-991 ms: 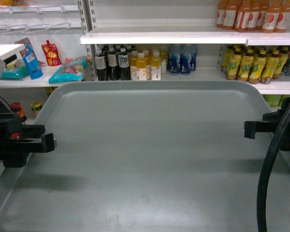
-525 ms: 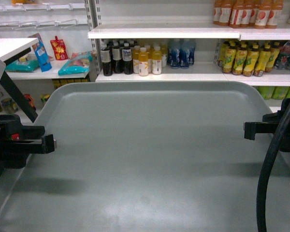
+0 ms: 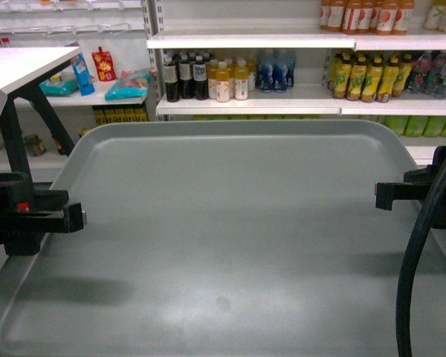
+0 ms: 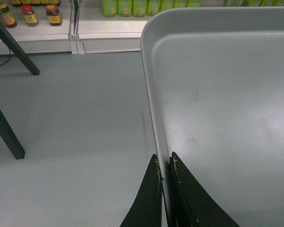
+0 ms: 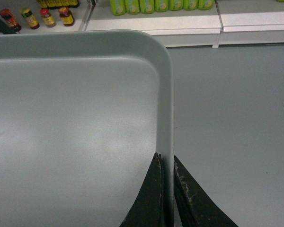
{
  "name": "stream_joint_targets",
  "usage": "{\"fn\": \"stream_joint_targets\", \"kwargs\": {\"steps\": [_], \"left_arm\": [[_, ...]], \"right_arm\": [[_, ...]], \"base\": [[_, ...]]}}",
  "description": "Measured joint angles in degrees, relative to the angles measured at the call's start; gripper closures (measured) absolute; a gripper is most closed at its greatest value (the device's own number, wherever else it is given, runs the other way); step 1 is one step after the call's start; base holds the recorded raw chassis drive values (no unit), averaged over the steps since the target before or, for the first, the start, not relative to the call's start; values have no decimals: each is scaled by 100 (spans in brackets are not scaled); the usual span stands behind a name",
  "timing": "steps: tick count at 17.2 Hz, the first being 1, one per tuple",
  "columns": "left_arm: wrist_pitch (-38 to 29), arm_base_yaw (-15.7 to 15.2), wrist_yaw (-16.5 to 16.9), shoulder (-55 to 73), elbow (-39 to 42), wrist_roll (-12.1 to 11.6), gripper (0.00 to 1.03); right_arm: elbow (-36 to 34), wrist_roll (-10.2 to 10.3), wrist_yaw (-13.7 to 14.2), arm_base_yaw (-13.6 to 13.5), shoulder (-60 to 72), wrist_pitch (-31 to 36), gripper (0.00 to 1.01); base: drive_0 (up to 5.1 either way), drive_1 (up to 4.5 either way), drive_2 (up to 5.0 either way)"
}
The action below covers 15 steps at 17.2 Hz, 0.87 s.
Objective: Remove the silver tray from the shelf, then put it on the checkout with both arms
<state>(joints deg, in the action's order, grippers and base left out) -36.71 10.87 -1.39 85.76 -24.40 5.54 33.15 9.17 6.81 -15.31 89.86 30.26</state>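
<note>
The silver tray fills most of the head view, held level in the air over the grey floor. My left gripper is shut on its left rim; in the left wrist view the left gripper pinches the rim of the silver tray. My right gripper is shut on the right rim, and the right wrist view shows the right gripper clamping the edge of the silver tray. The checkout stands at the upper left. Which white board at the back is the shelf, I cannot tell.
Store shelves with bottles run along the back. The checkout's slanted black legs stand close to the tray's left corner, and these black legs also show in the left wrist view. A thick black cable hangs at the right.
The shelves have moved up and farther off in the head view, and the checkout has come further in from the left. Tray and both grippers keep their places in the view.
</note>
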Motion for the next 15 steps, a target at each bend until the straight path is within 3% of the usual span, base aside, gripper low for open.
{"fn": "stream_joint_targets", "kwargs": {"steps": [15], "left_arm": [[-11, 0, -9, -11, 7, 0, 100]], "right_arm": [[-11, 0, 11, 0, -2, 9, 98]], "base": [[-4, -424, 415]]}}
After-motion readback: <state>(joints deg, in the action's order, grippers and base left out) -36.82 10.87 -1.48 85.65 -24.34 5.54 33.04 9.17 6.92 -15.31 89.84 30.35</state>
